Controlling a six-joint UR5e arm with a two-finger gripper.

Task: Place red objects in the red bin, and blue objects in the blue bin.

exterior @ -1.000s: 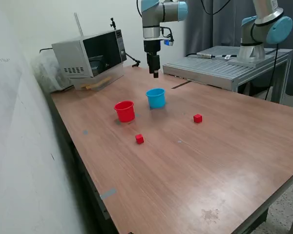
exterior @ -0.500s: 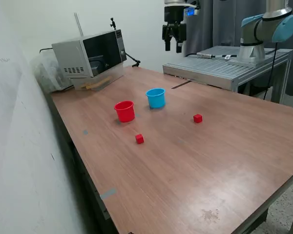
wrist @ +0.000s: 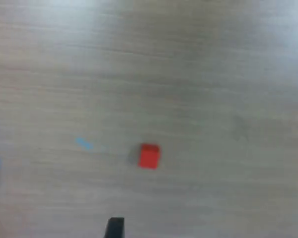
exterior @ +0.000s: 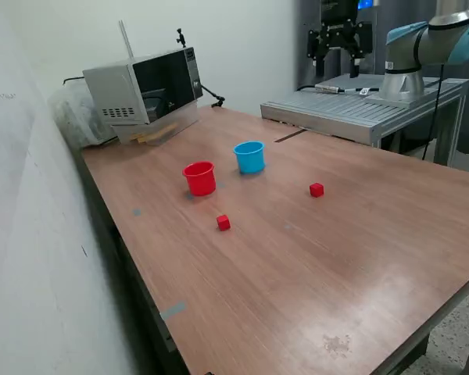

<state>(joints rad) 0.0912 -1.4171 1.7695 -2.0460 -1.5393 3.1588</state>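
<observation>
The red cup (exterior: 199,177) and the light-blue cup (exterior: 249,156) stand upright side by side on the wooden table (exterior: 297,266). One red cube (exterior: 223,223) lies in front of the red cup. Another red cube (exterior: 316,189) lies toward the exterior view's right. No dark-blue cubes show. My gripper (exterior: 335,62) hangs high above the table's far side, well clear of the cups, open and empty. The blurred wrist view shows one red cube (wrist: 149,155) on the table far below the spread fingertips (wrist: 115,228); which cube it is, I cannot tell.
A microwave (exterior: 144,90) sits at the table's back on the exterior view's left. A metal platform (exterior: 359,105) carrying a second arm (exterior: 422,47) stands behind the table. A wall runs along the left. A small tape strip (exterior: 172,311) lies near the front edge.
My gripper has risen from just above the blue cup and moved toward the exterior view's right. Its fingers now show spread apart. Cups and cubes have not moved.
</observation>
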